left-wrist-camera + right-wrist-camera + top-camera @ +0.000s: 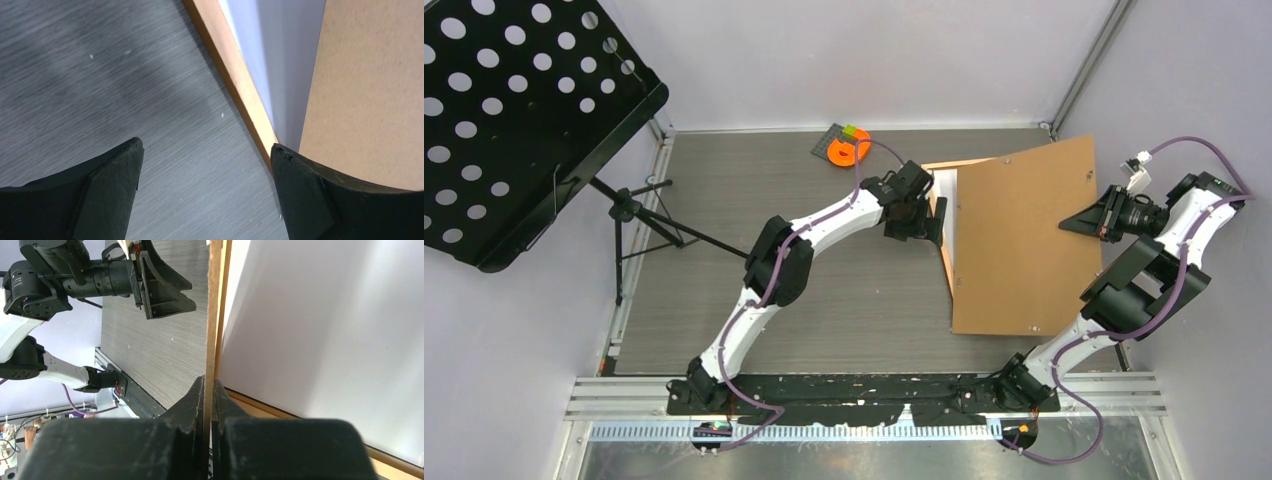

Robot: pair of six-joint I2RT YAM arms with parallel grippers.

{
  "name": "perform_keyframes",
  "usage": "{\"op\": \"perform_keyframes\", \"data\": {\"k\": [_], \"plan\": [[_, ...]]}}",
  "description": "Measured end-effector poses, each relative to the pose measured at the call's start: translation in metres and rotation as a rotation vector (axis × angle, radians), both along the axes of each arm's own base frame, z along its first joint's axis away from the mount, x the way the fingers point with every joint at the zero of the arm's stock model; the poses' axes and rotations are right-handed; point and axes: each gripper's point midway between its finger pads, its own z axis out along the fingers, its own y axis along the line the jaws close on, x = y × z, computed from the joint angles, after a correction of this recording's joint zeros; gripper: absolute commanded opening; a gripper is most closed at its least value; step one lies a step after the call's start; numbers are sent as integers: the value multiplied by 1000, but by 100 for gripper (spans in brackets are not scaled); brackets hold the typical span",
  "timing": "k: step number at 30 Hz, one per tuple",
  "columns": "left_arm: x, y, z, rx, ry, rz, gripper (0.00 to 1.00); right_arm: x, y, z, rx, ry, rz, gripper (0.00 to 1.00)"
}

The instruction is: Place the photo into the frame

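Observation:
The frame [945, 262] of light orange-brown wood lies on the table at the right, and only its left rail and part of its back rail show in the top view. Inside it the photo [325, 340] lies white back up. A plain brown backing board [1024, 240] stands tilted over both, its right edge lifted. My right gripper [209, 386] is shut on that lifted edge [1076, 222]. My left gripper [206, 147] hangs open just left of the frame's left rail [235, 80], with bare table between its fingers; the top view shows this gripper [927, 216] beside the photo's white strip [946, 195].
A black perforated music stand [514, 110] on a tripod [639, 215] fills the left side. An orange tape roll [849, 150] lies on a dark pad at the back. Grey walls close in the table on three sides.

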Motion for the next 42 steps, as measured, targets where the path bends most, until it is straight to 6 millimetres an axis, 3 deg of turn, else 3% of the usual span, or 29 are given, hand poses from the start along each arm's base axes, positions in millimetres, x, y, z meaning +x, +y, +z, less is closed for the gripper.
{"op": "perform_keyframes", "data": {"k": [13, 24, 42], "plan": [[19, -24, -5, 43, -132, 23, 93, -6, -5, -3, -2, -6, -9, 6], [-13, -48, -19, 133, -234, -76, 91, -8, -10, -5, -1, -6, -17, 6], [-20, -51, -27, 199, -332, -143, 85, -6, -13, -3, -2, -6, -22, 6]]}}
